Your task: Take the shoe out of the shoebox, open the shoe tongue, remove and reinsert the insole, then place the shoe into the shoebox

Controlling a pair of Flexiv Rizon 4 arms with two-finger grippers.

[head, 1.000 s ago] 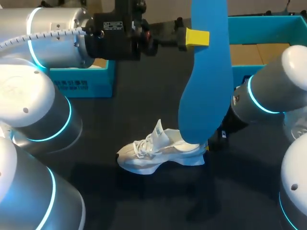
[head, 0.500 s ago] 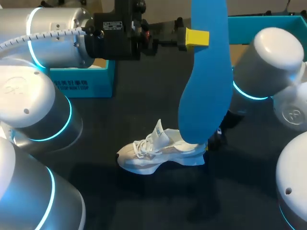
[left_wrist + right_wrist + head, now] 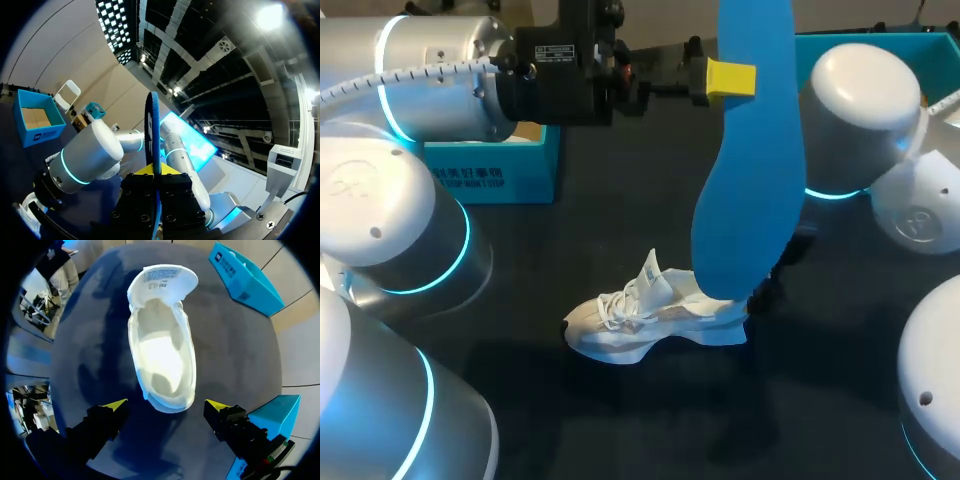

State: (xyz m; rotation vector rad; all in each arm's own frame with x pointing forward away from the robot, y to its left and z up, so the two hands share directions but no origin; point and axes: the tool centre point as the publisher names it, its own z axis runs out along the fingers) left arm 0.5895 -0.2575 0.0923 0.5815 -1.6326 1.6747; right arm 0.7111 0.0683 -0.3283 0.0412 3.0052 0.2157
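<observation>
Over the white shoe on the desk, the left end effector pinched the blue insole upright, likely for reinsertion; the right end effector hung spread above the heel, perhaps to steady it.

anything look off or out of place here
Nothing is damaged or spilled. The one thing out of place is the blue insole: it is out of the white shoe, held upright in the air by the left gripper. The shoe stands empty, tongue folded forward, right gripper open over its heel.
</observation>
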